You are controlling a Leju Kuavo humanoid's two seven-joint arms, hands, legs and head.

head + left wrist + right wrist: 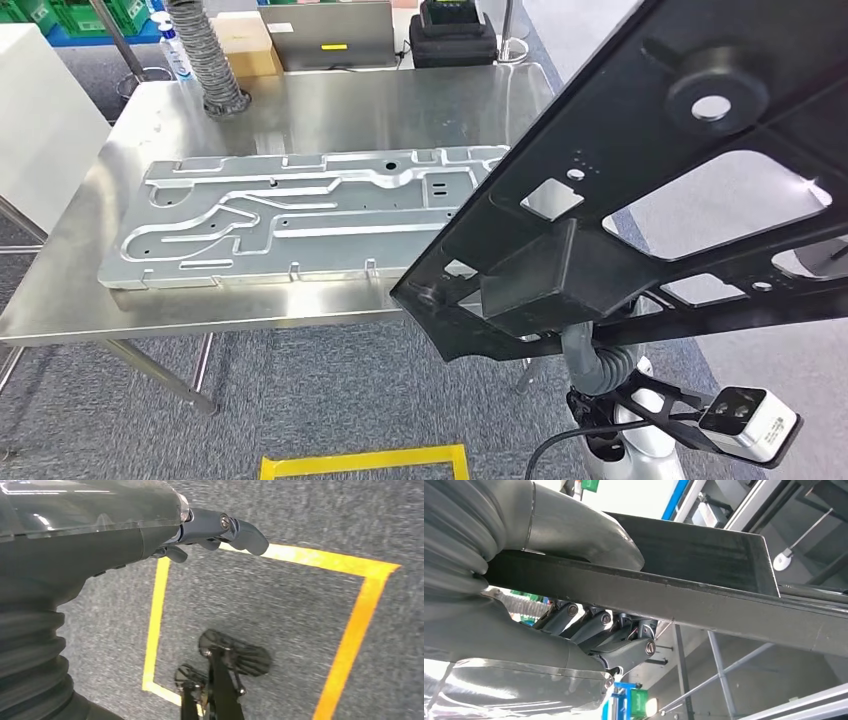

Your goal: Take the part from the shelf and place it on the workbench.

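Part (pixel 640 150), black perforated frame, clamped between thumb and fingers of right hand (pixel 589 630), raised over floor; left hand (pixel 215 530) hanging, fingers loosely apart, holding nothing.

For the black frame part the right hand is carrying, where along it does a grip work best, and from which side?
Best on a straight flat bar of the black frame part, as the right hand has it: thumb on one face, fingers under the other, coming in from the edge. The bar looks thin enough to clamp, whereas the cut-outs and raised block offer less purchase.
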